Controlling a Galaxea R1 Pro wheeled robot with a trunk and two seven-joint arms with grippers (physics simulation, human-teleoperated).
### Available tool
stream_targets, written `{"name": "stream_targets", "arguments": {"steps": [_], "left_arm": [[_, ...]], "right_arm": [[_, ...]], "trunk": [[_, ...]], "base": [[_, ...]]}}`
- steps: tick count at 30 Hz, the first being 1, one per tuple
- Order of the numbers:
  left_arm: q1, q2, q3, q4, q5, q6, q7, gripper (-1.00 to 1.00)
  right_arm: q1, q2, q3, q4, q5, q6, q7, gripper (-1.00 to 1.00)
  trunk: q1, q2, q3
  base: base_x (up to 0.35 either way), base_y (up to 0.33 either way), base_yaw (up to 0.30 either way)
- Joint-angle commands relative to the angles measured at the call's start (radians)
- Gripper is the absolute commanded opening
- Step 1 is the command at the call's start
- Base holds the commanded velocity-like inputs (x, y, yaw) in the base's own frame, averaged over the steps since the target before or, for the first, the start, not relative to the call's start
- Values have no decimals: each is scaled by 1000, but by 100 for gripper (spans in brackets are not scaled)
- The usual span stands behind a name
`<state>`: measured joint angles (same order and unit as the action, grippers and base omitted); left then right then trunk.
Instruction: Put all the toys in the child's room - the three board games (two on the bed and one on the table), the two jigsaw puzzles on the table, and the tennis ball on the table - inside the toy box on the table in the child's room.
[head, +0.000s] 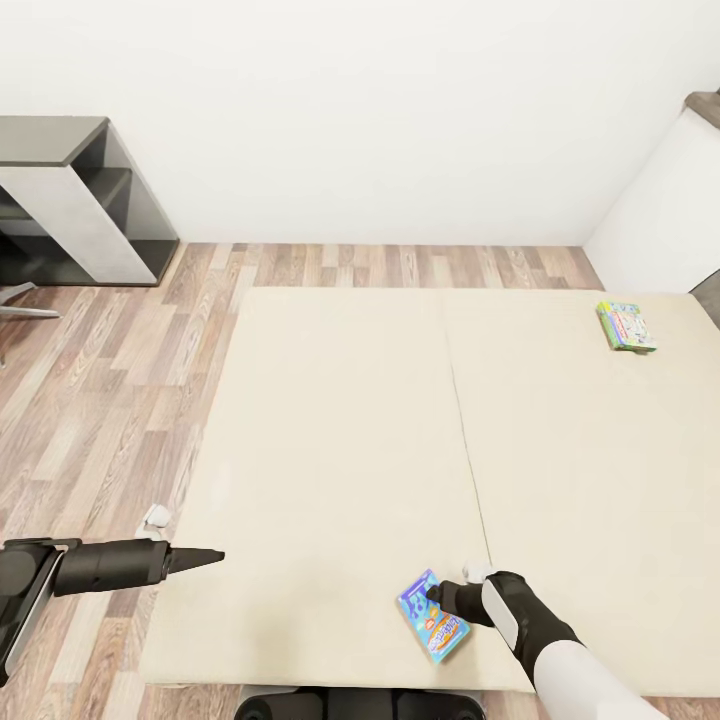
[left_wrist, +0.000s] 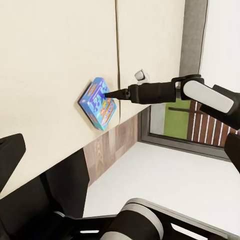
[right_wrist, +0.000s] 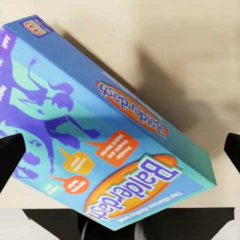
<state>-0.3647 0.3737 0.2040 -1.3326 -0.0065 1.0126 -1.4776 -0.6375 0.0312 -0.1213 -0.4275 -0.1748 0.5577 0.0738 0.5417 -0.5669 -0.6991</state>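
Observation:
A blue Balderdash board game (head: 433, 620) lies tilted near the front edge of the beige bed (head: 340, 420). My right gripper (head: 432, 594) is at its upper end, open. In the right wrist view the box (right_wrist: 100, 135) spans the space between the fingertips (right_wrist: 10, 155), with one finger over its edge and the other just clear of it. The left wrist view has that gripper's tip (left_wrist: 106, 94) touching the box (left_wrist: 98, 103). A green board game (head: 626, 326) rests at the bed's far right. My left gripper (head: 205, 558) hovers open over the bed's left edge, holding nothing.
A grey and white shelf unit (head: 90, 200) stands against the wall at the far left, with wood floor (head: 110, 380) between it and the bed. White furniture (head: 665, 210) rises beside the bed at the far right.

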Motion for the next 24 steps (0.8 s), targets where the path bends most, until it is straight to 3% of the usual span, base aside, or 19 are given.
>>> {"name": "stream_targets", "arguments": {"steps": [1,8,14,24], "left_arm": [[0,0,0,0,-1,11,-4,100],[0,1,0,0,0,11,-4,100],[0,0,0,0,0,11,-4,100],[0,0,-1,0,-1,11,-3,100]], "right_arm": [[0,1,-7,-1,2,6,4,100],[0,1,-6,-1,2,8,7,100],[0,0,-6,0,4,8,74,100],[0,-1,-6,1,8,6,103,100]], "trunk": [[0,-1,-1],[0,-1,-1],[0,-1,-1],[0,-1,-1]], "base": [[0,0,0],[0,0,0],[0,0,0],[0,0,0]]}}
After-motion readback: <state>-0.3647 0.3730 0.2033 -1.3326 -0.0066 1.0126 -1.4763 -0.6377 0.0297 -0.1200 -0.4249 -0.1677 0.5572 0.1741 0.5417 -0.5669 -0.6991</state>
